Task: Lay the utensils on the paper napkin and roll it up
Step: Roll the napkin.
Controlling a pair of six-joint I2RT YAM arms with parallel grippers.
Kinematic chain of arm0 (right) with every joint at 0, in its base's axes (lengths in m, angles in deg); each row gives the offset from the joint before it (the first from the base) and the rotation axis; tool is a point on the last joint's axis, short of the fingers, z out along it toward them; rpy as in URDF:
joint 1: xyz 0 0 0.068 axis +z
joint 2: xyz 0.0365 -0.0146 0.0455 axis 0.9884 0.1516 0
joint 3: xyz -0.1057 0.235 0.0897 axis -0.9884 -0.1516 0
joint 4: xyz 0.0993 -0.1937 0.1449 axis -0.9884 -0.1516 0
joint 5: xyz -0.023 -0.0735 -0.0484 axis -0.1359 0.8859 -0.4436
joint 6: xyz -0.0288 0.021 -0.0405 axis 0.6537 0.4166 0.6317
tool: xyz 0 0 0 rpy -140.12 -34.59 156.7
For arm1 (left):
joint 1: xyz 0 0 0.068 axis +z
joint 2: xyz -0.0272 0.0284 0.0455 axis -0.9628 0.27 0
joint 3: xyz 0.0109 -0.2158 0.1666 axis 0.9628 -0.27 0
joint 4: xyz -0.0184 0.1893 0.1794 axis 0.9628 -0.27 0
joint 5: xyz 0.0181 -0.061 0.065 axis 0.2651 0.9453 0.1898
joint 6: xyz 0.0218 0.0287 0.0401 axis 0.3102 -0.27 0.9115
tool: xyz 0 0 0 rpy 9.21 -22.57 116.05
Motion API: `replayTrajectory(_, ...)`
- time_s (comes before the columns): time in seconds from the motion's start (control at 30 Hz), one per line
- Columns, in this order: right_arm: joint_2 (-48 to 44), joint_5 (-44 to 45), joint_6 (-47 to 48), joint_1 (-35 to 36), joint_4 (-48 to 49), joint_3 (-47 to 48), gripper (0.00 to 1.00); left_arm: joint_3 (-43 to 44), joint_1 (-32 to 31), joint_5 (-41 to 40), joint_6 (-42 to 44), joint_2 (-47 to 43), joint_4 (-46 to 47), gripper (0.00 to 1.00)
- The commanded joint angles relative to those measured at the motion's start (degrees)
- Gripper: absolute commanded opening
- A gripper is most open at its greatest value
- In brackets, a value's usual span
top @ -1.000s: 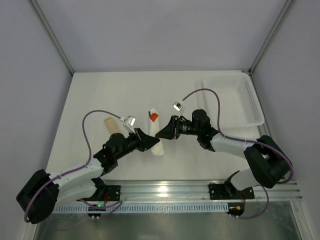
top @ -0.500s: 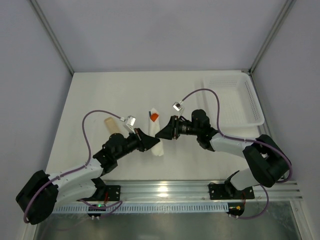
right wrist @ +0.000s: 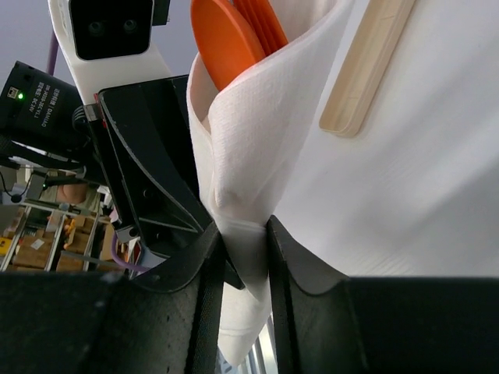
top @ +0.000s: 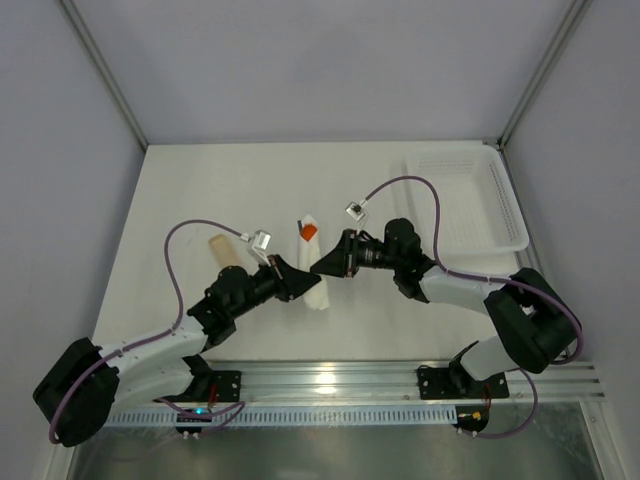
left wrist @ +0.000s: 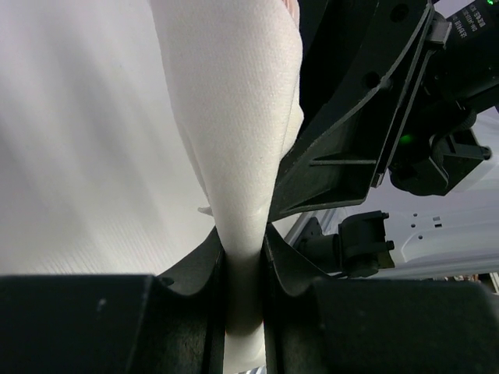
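Off-white worktop (top: 200,180) between grey walls, with a white mesh basket (top: 505,215) at the far right.

- Paper napkin (top: 318,298) sits mid-worktop between the two arms. It is folded into a narrow, loose tube that runs near to far.
- Orange utensils are tucked into the fold, with their tips poking out of the far end.
- Tan stick (right wrist: 366,70) lies flat outside the fold, just beside it in the right wrist view. I cannot tell whether it rests on a loose flap of napkin or on bare worktop.
- Left tool (left wrist: 244,245) is clenched on the napkin, with paper squeezed thin between its fingers.
- Right tool (right wrist: 246,234) is likewise clamped on a pinch of the paper from the opposite side. The two tools stand nearly nose to nose.

Step in hand, as I read it: rolling. The utensils are already together inside the napkin (so placement looks done).

Next move, by my judgement: the rolling needs to go on, with the stick left outside. For that, one tool must keep hold while the other lets go. The paper is soft, so a hard pull between two clamped tools could tear it or let the orange utensils slide out.
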Motion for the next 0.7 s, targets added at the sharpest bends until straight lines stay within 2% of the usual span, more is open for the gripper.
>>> replayTrajectory(0.0, 0.17, -1.42, -0.80, 0.40, 8.18, 0.24, 0.28, 0.54, -0.26, 1.41, 0.22, -0.13, 2.91, 0.00)
replayTrajectory(0.1, -0.18, -1.25, -0.54, 0.49, 7.92, -0.11, 0.13, 0.63, -0.26, 1.32, 0.31, -0.21, 2.30, 0.01)
replayTrajectory(0.2, -0.45, -0.81, -0.01, 0.40, 7.04, -0.02, 0.04, 0.54, -0.26, 0.88, 0.57, -0.65, 1.43, 0.17)
replayTrajectory(0.23, -0.54, -0.64, 0.08, 0.40, 6.78, -0.11, 0.04, 0.54, -0.26, 0.79, 0.84, -0.91, 0.98, 0.27)
replayTrajectory(0.33, -1.24, -0.02, 0.95, 0.40, 5.29, -0.02, 0.04, 0.36, -0.26, -0.09, 1.37, -2.50, -1.20, 0.45)
replayTrajectory(0.4, -1.68, 0.33, 1.39, 0.40, 4.49, -0.11, 0.04, 0.28, -0.26, -0.26, 1.98, -3.37, -2.09, 0.53)
replayTrajectory(0.67, -2.65, 1.48, 3.15, 0.23, 0.89, 0.85, 0.04, -0.08, -0.26, 0.09, 2.95, -3.90, -3.24, 0.72)
